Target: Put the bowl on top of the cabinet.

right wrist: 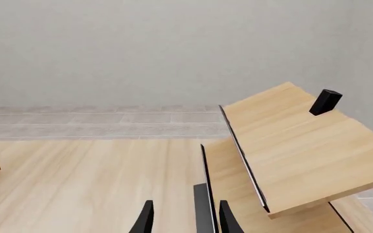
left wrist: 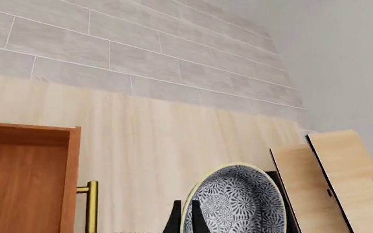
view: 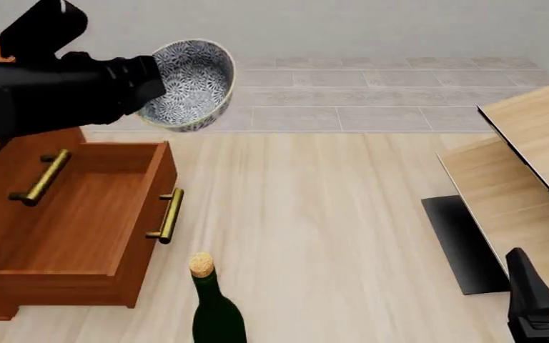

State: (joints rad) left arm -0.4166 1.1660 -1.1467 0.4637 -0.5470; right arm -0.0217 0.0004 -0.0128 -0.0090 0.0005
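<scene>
- Presently, the left gripper (view: 151, 89) is closed on the bowl (view: 191, 84); in the left wrist view one dark finger (left wrist: 197, 218) sits inside the rim and the other outside it.
- Bowl is held in the air, tipped on its side with the patterned interior facing the front camera, above and just past the cabinet (view: 65, 214) on its far right side. It does not touch the cabinet.
- Cabinet has one drawer (view: 83, 207) pulled out, brass bar handles (view: 168, 214) visible on the fronts.
- Right gripper (right wrist: 183, 218) is low and well apart from the cabinet, beside the pale wood furniture (view: 532, 179); its fingers stand a narrow gap apart with nothing between them.
- Green corked bottle (view: 215, 307) stands upright on the floor, just beside the cabinet's near right corner.
</scene>
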